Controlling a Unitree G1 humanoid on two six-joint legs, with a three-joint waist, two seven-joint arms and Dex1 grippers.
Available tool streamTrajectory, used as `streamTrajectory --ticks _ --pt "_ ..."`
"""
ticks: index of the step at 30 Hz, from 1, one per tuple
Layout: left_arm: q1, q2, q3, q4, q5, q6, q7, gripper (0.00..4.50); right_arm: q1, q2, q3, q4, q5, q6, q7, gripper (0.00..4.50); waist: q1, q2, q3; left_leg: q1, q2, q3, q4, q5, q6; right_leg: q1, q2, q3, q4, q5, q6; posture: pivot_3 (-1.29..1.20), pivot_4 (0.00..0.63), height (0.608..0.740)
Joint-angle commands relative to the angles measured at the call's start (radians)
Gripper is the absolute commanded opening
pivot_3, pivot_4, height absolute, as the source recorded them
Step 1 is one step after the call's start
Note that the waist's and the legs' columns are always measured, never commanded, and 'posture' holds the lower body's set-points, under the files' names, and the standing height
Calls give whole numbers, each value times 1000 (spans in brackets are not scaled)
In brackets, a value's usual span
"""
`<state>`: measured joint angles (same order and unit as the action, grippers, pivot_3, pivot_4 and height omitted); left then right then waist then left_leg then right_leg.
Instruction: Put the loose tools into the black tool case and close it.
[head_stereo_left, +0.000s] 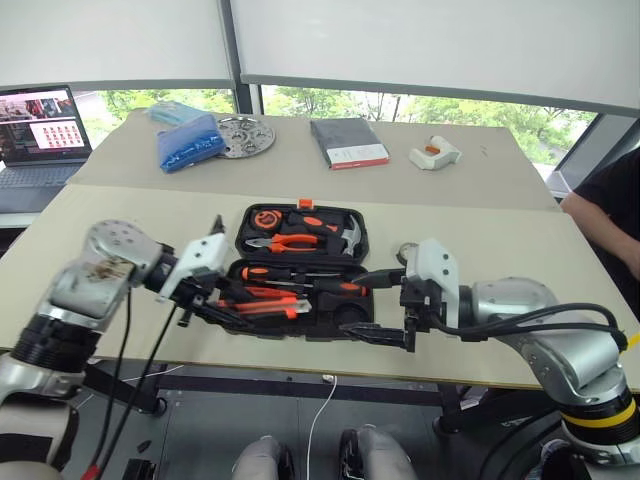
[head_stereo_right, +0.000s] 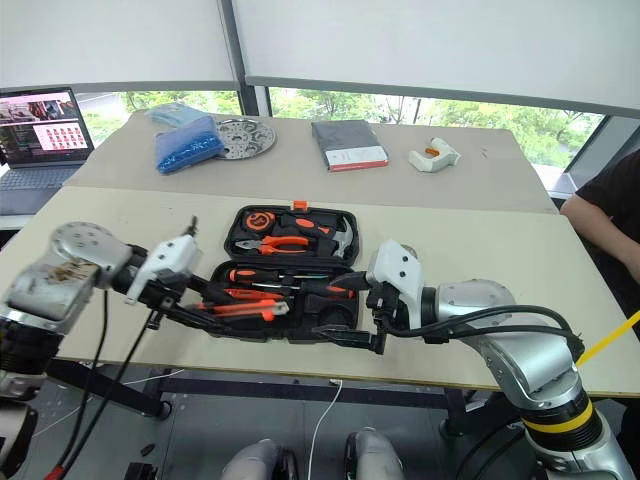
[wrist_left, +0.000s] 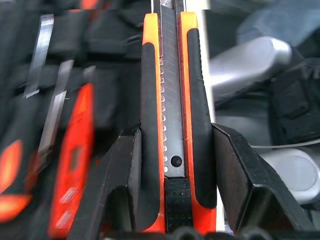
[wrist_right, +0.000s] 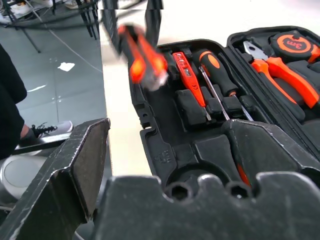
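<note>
Now | left fingers (wrist_left: 125, 175) pinch utility knife (wrist_left: 172, 100) | right fingers (wrist_right: 75, 170) spread

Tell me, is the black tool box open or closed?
Open. The black tool case lies spread flat on the table, both halves facing up, so the pliers and screwdrivers inside show.

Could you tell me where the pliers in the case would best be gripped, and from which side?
Probably across the two orange handles of the pliers, coming from above. They lie flat in a recess of the open case, so only their top face is free. The handles run side by side and are slim enough to pinch together, while the metal head points away from the hammer.
</note>
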<state>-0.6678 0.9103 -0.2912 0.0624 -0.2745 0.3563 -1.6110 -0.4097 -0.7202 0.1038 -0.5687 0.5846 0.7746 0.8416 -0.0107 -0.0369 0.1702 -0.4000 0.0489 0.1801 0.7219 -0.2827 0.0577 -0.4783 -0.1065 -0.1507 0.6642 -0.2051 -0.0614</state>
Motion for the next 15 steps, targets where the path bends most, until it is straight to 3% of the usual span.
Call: streamTrajectory --ticks 1,3,5,6,10,15 --pt "-60 -16 -56 62 58 -77 -3 1601 13 -3 -44 -46 10 -4 -27 4500 -1 0 0 0 0 0 0 0 0 0 0 0 0 0 0 0 150 718" --pt "-88 -50 -70 113 90 -85 11 1601 20 -5 -46 -52 9 -3 -39 4500 4 0 0 0 0 0 0 0 0 0 0 0 0 0 0 0 150 718" --pt "-110 -80 -76 148 88 -77 4 2606 34 -7 -51 -62 14 0 -45 4500 9 0 0 0 0 0 0 0 0 0 1 0 0 0 0 0 150 718" --pt "-116 -87 -78 153 79 -73 0 2817 40 -8 -54 -67 17 1 -49 4500 10 0 0 -1 0 0 1 0 0 0 1 0 -1 0 0 0 150 718" --pt "-120 -88 -74 133 28 -51 -3 4405 54 -9 -61 -80 29 7 -62 4500 8 0 0 -1 0 0 1 0 1 1 1 0 -2 0 0 0 150 718" --pt "-129 -110 -12 129 -6 -8 1 4466 66 -16 -62 -85 38 7 -65 4500 11 0 0 -1 0 0 2 0 1 1 1 0 -2 0 0 0 150 718"
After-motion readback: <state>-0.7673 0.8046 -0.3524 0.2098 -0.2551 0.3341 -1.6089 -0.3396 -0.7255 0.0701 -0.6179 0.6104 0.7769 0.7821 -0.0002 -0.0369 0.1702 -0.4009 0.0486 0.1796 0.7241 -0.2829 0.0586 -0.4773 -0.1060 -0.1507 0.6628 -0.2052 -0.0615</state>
